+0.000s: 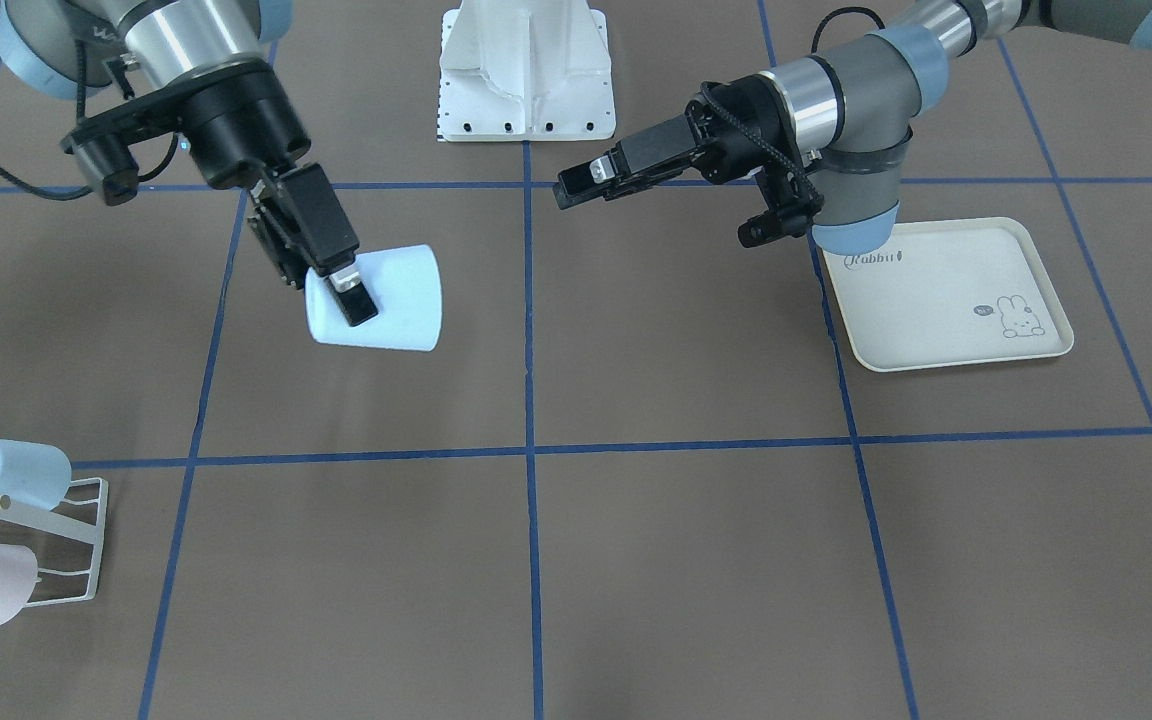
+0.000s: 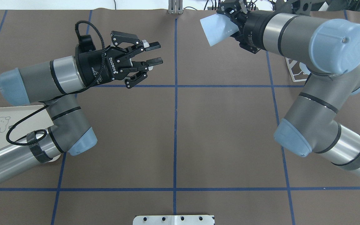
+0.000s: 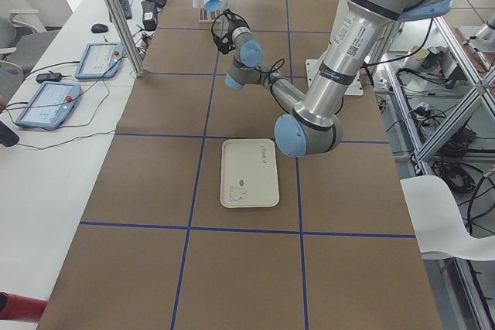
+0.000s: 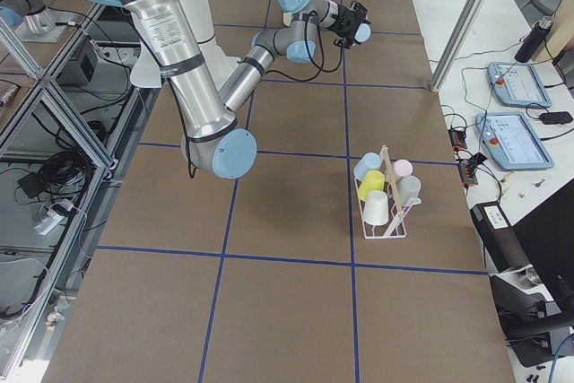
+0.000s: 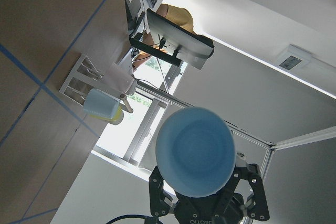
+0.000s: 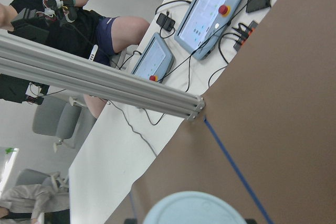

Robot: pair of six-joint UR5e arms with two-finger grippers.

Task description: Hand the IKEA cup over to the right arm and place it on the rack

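Seen from across the table (image 1: 686, 560), brown with blue tape lines. At the far left, well below and left of the cup, the rack (image 1: 99, 540) is cut off by the picture's edge. Other cups (image 1: 11, 472) in pale blue, yellow and pink sit on it, also partly cut off. The cup (image 1: 391, 300), pale blue, hangs on its side above the table, pinched by the right gripper (image 1: 328, 290). One finger lies across its outer wall; the other is hidden. Bare table lies between cup and rack. Right of the cup, apart from it, the left gripper (image 1: 568, 188) points toward it; the overhead view shows its fingers spread and empty. Farther right of the cup, a cream tray (image 1: 926, 310) lies flat, one corner covered by the left arm's wrist.
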